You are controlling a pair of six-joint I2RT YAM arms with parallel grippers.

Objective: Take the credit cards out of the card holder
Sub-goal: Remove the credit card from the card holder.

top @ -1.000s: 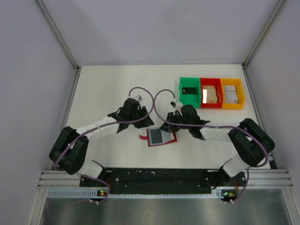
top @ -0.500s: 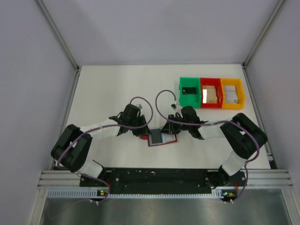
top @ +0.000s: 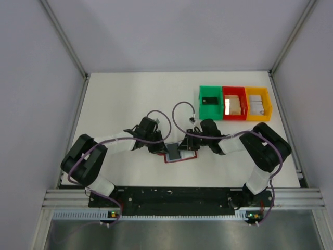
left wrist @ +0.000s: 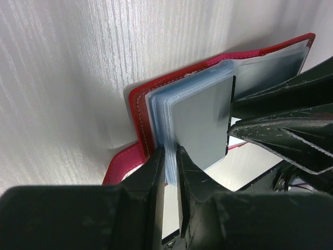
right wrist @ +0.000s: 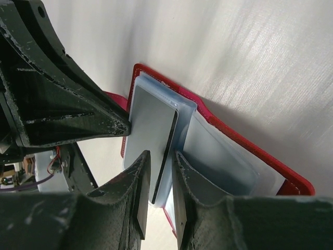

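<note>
**Grey Card Gripped at Its Edge, Holder at Risk of Coming Along**

The card holder (top: 188, 157) lay open on the tabletop (top: 119, 99), near the front and between the two arms. The left jaws were clenched on the edge of its clear plastic sleeves (left wrist: 157, 112). The right jaws stood nearly closed on either side of the grey card (left wrist: 200, 125) that stuck out of the top sleeve. Whether they were actually pressing on it could not be told.

The likeliest trouble was that the right jaws had caught a sleeve layer along with the card, since plastic sat in the same narrow gap. A pull would then drag the whole holder instead of freeing the card. The left pinch held only thin, slippery film, so it might slide off and let the holder lift or swing. The two sets of jaws sat very close together and could knock into each other on the draw. A weak hold on the card's thin edge might also let it slip back.

No brand, label or writing was legible on the card face, the sleeves or the red cover.
</note>
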